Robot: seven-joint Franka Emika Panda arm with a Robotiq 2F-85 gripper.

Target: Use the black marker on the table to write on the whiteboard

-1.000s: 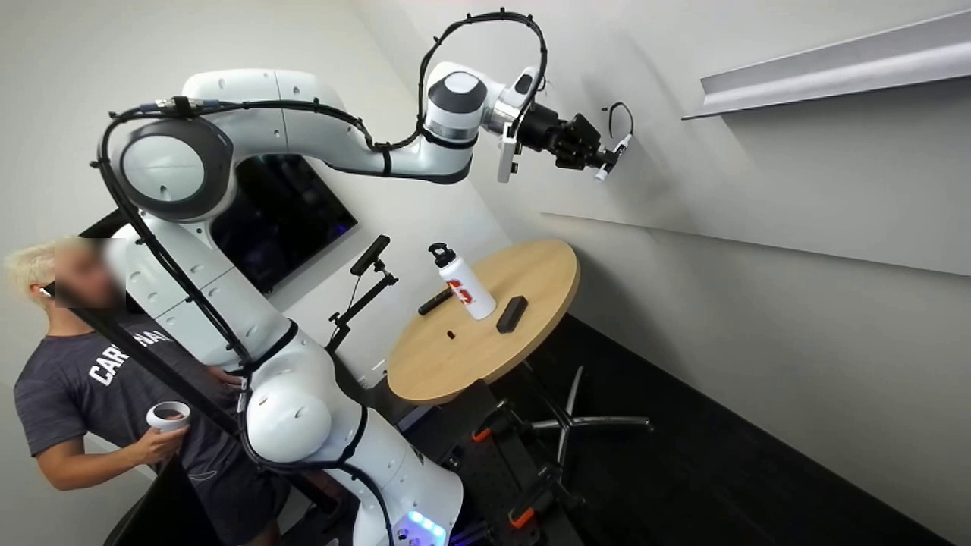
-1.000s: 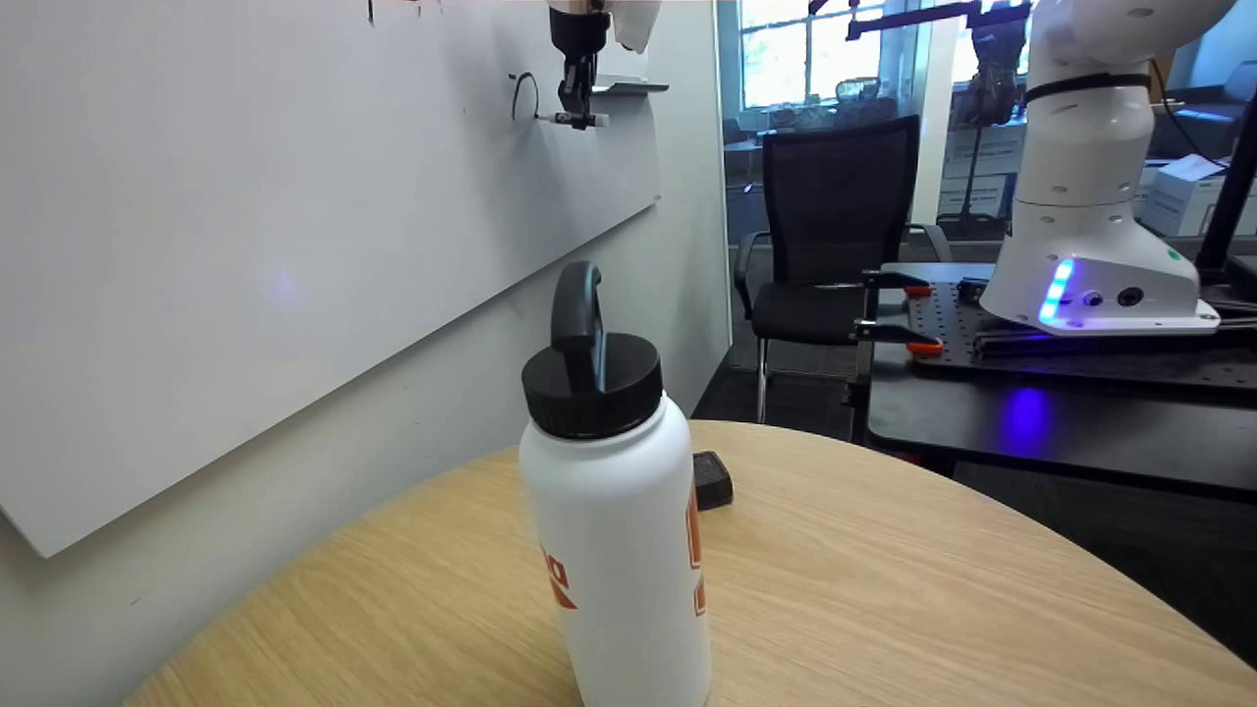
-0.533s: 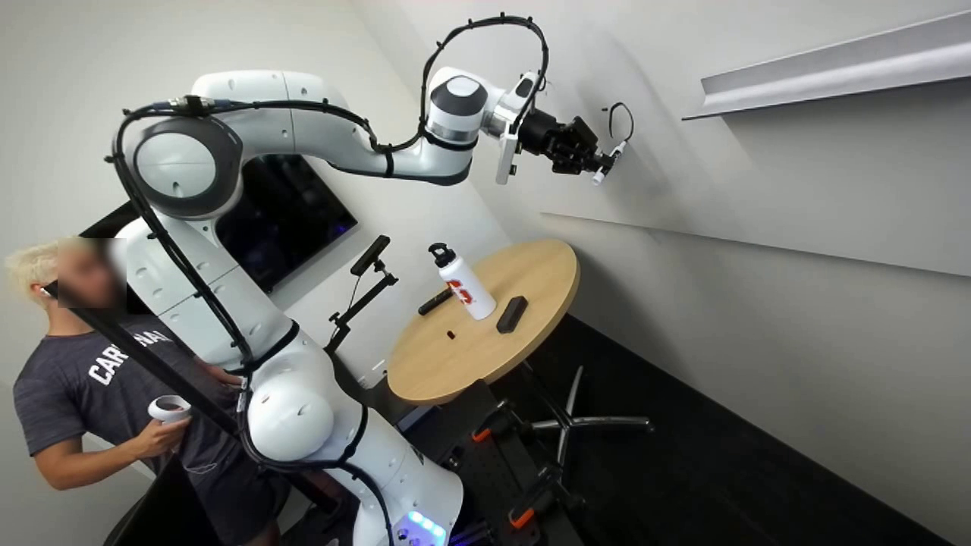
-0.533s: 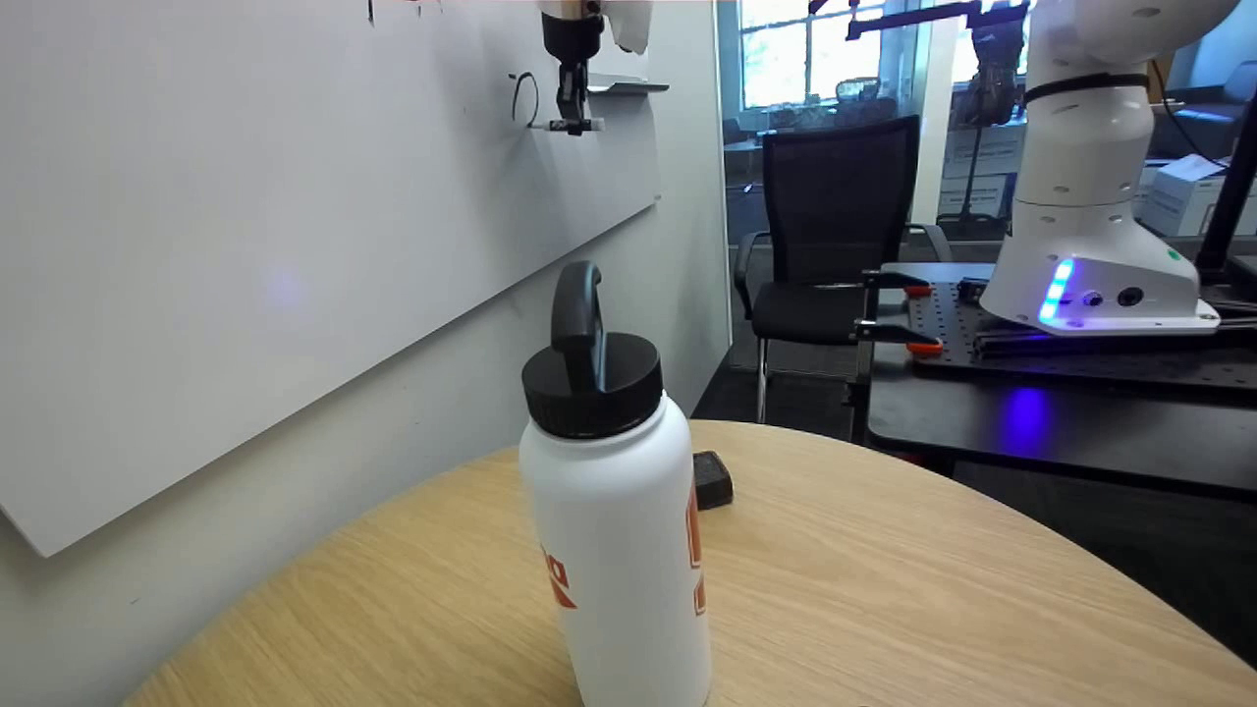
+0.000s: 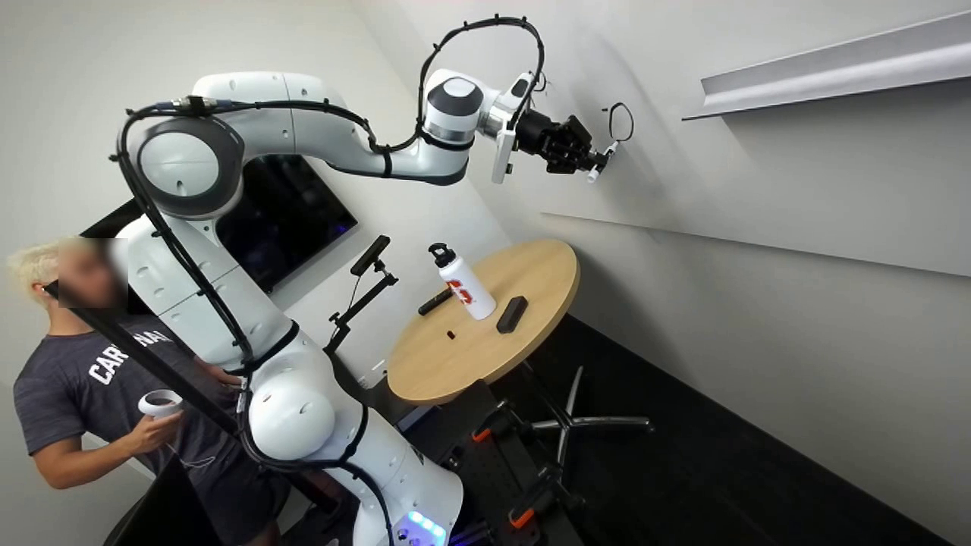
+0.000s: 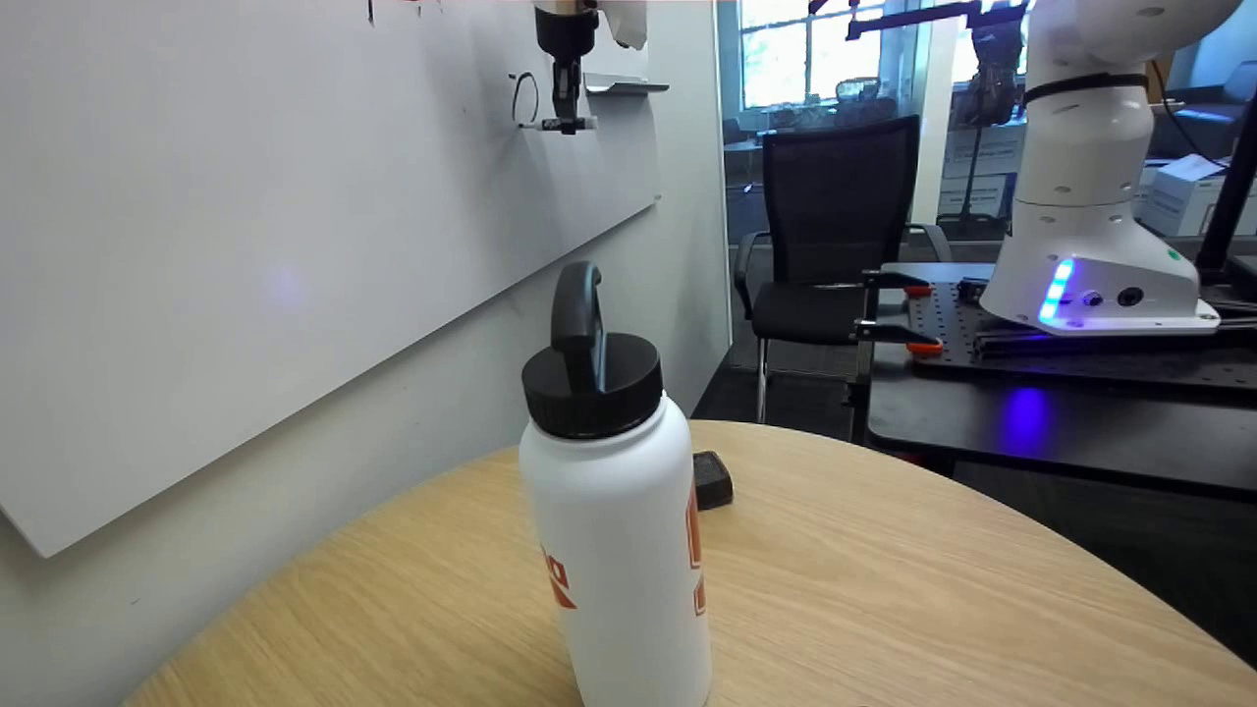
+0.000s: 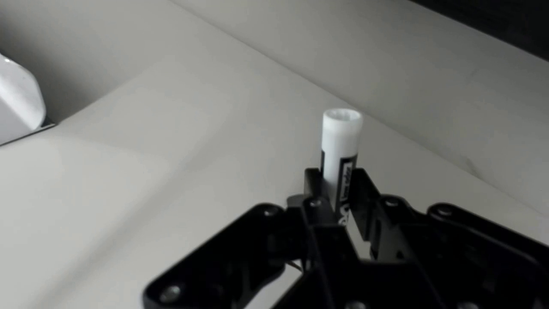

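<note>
My gripper is shut on a marker, a short white pen with a black label. The marker stands between the fingertips in the wrist view, its blunt white end up. The gripper also shows in an exterior view. The marker's tip is at the whiteboard, at the lower end of a curved black line. A short black dash lies beside that line. In an exterior view more black marks show at the whiteboard's top. The round wooden table stands below.
On the table are a white bottle with red marking, a black block, a black stick and a small black piece. A metal ledge sticks out from the whiteboard. A person stands behind the arm.
The gripper has moved left with the marker in both exterior views. The black line has grown at its lower end and now curves round into an almost closed loop.
</note>
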